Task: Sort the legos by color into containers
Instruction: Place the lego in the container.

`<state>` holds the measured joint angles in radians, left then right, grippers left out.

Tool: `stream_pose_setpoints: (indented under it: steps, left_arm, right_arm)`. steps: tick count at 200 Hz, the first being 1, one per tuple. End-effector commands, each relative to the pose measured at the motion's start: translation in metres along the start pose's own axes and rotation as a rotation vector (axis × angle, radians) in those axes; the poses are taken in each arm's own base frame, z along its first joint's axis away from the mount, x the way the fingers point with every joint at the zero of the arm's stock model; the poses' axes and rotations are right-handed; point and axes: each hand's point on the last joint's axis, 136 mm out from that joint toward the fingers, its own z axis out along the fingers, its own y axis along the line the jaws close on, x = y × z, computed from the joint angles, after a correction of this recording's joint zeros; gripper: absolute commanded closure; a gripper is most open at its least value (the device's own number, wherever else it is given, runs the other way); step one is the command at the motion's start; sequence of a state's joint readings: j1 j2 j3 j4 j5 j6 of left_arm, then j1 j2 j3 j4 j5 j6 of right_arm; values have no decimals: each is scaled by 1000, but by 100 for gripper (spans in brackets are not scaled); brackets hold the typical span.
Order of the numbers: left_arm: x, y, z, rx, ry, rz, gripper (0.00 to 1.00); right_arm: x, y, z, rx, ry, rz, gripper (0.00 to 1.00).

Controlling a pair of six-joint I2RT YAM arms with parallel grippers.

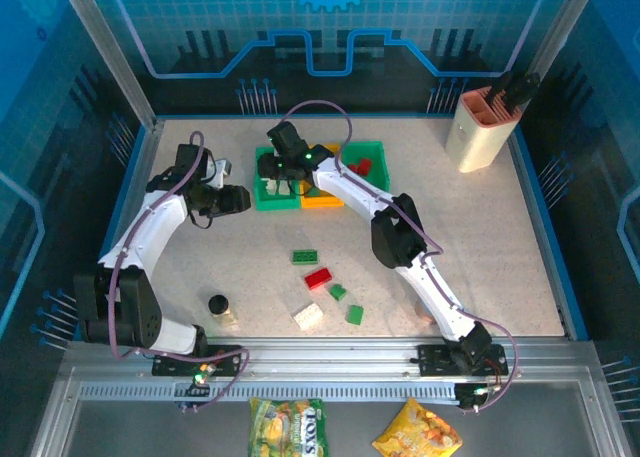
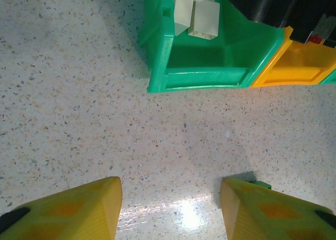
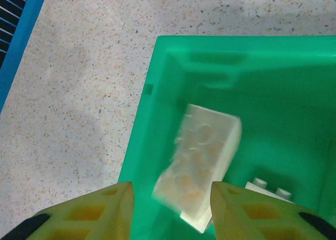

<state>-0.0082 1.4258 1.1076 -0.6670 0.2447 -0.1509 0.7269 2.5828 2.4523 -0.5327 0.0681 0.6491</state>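
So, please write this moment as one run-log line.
right gripper: open over green bin | cream brick: blurred, inside bin | left gripper: open, empty

Stretched far forward and to the left from the right base, elbow raised at mid-reach, with the right end effector (image 1: pixel 282 177) pointing down, yellow fingers (image 3: pixel 89 214) parted. Folded at the elbow on the left side, with the left end effector (image 1: pixel 242 199) aimed inward, its fingers likewise spread apart.

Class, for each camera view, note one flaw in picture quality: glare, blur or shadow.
Left wrist view: bright glare on the table. Right wrist view: the cream brick, seen against the green bin, is smeared by blur. Top external view: sharp, only soft shadows.
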Motion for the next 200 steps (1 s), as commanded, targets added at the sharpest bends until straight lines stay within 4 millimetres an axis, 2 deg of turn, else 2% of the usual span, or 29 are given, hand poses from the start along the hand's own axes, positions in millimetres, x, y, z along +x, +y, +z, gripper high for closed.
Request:
stream_pose_setpoints:
  steps: [1,47,82,133,138,143,200]
  left_arm:
    - [0,-3,-8,23,-19,0,47]
    - [-1,-3,-9,22,-24,3,47]
    - [-1,-3,-9,22,-24,6,47]
    - [-1,-3,-8,26,-17,3,47]
    - [-1,-4,-9,27,-19,3,46]
    - [-2,-4,-9,28,-19,3,46]
    - [-3,-2,-9,16,-22,12,46]
  right_arm:
    - [-15,23,-21,-29,-46,-34,56]
    - [-20,33,-39,-36,-51,-73,56]
    - [-10,37,-53,-33,-12,-136,55]
    - [17,31,-77,-6,76,-267,54]
    - [25,28,-75,-1,96,-283,54]
    - [21,32,-87,-8,86,-298,54]
    - [63,13,-118,-26,177,-477,49]
